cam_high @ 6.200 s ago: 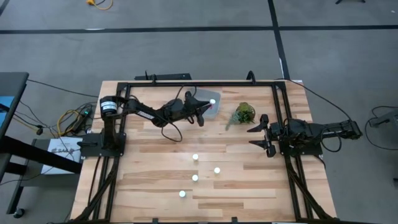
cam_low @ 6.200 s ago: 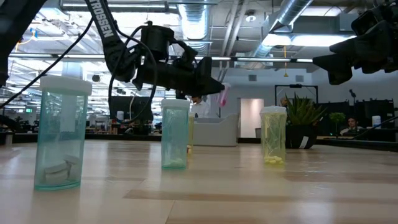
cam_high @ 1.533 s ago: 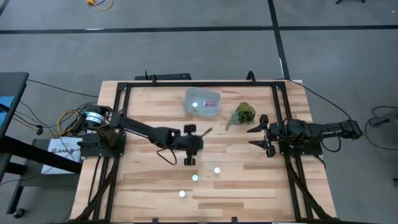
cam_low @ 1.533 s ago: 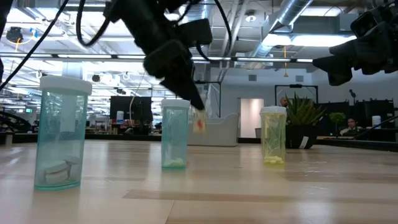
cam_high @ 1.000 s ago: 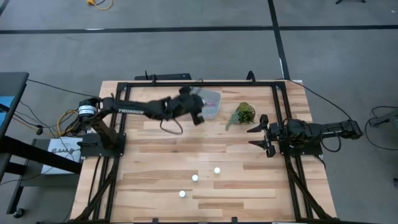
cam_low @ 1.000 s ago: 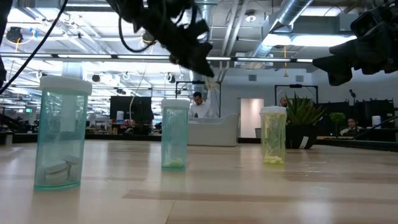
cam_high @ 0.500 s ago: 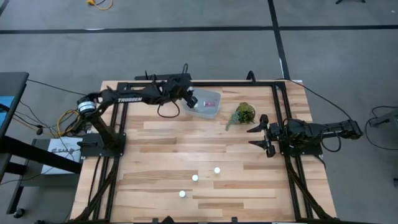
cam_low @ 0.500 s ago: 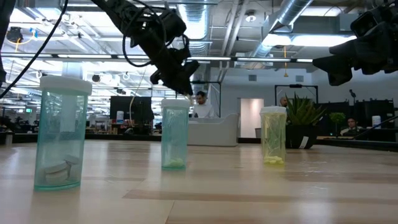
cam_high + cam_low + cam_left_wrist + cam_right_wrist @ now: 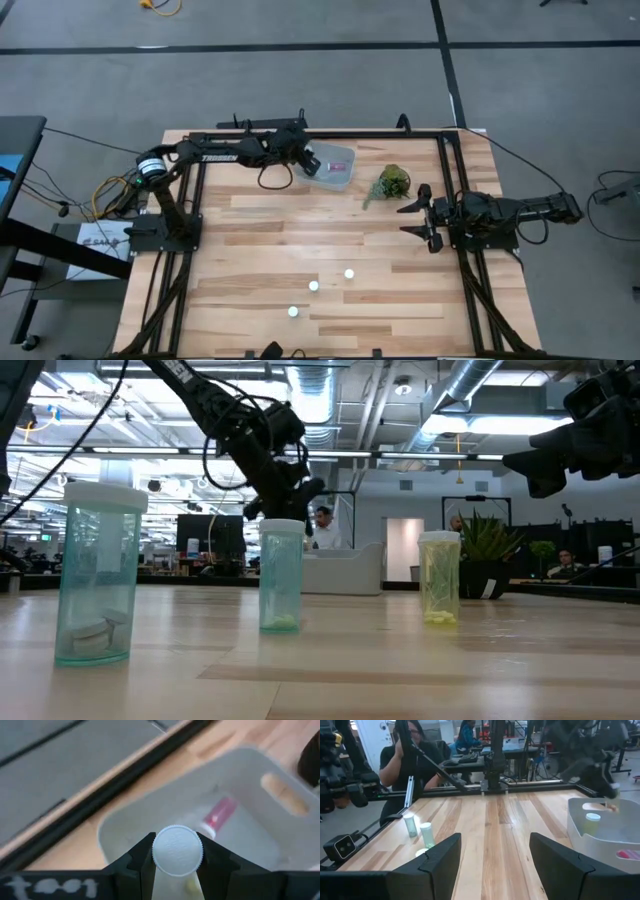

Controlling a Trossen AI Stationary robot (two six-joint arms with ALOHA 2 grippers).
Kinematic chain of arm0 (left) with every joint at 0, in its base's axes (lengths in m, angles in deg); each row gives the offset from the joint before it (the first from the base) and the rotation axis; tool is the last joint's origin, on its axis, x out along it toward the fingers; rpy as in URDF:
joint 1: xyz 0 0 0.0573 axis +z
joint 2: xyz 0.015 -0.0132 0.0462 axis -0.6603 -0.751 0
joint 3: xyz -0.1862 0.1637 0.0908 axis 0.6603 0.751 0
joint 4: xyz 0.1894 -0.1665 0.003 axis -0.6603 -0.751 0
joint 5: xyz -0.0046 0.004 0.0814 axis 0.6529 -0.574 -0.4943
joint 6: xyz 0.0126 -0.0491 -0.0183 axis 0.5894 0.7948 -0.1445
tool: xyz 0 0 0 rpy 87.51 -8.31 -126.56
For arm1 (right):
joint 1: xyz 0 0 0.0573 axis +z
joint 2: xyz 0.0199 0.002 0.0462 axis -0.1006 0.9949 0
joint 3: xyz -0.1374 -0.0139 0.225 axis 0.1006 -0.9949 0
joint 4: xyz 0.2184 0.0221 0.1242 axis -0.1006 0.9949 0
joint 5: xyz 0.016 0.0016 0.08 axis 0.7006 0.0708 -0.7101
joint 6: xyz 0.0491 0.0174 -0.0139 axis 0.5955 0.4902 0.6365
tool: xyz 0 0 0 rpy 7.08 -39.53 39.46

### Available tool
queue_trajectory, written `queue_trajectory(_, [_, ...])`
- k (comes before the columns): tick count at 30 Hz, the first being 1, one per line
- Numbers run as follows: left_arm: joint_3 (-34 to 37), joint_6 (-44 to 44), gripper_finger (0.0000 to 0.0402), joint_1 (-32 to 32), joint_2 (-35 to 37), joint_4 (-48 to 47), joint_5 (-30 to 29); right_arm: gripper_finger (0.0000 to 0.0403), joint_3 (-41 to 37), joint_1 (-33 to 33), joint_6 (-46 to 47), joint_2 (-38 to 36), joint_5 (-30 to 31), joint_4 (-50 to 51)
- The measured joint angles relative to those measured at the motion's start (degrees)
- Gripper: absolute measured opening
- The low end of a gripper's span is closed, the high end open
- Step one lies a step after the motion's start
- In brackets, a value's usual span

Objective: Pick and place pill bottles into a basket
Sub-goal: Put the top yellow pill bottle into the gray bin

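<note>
My left gripper [image 9: 308,160] is over the left end of the pale basket [image 9: 338,170] at the table's far side. It is shut on a white-capped pill bottle [image 9: 177,851]. A pink bottle [image 9: 217,815] lies inside the basket. Three white-capped bottles stand upright on the table's near half [image 9: 348,273] [image 9: 313,286] [image 9: 292,311]. In the low view they show as clear greenish and yellow tubes [image 9: 281,575]. My right gripper [image 9: 420,218] is open and empty at the table's right side. My left gripper pinches the bottle between its two fingers [image 9: 142,860], one on each side just below the round white cap [image 9: 176,845]. The cap faces the wrist camera and hides the bottle's body. The bottle is lifted clear, over the basket's inside.
A green leafy clump [image 9: 393,183] lies right of the basket, between it and my right gripper. A black frame [image 9: 330,133] runs along the table's far edge. Bare wood lies between the basket and the three bottles. People sit beyond the table [image 9: 410,760].
My left gripper has let the pink bottle go in the basket and brought another bottle from the table. It has come lower over the basket's left end and is now shut on this other bottle. The three bottles on the table have not moved.
</note>
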Motion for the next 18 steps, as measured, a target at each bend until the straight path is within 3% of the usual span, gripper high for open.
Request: queue_trajectory(18, [-3.71, -5.33, 0.0105, -1.31, -7.99, -2.26, -0.93, 0.0230, -0.07, 0.00, 0.02, 0.31, -0.07, -0.32])
